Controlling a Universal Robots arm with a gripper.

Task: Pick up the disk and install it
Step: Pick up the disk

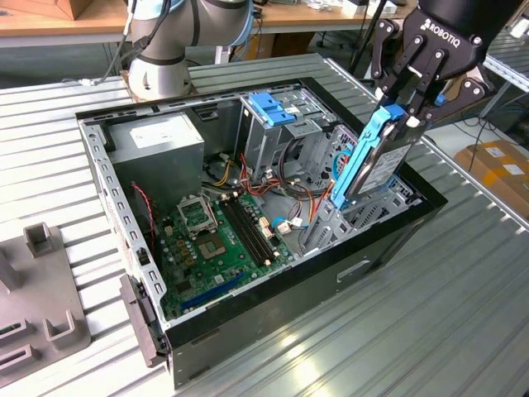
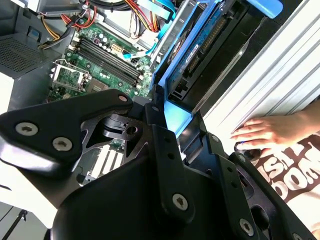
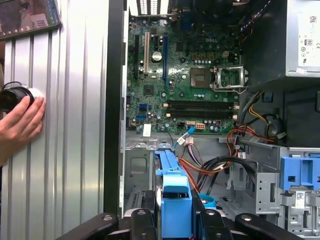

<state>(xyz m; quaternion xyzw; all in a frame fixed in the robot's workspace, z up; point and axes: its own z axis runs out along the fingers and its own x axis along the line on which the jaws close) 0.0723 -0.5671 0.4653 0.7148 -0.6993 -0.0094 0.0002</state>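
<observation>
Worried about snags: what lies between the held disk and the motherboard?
Loose cables, seen in the exterior view, lie between the disk and the motherboard.
</observation>
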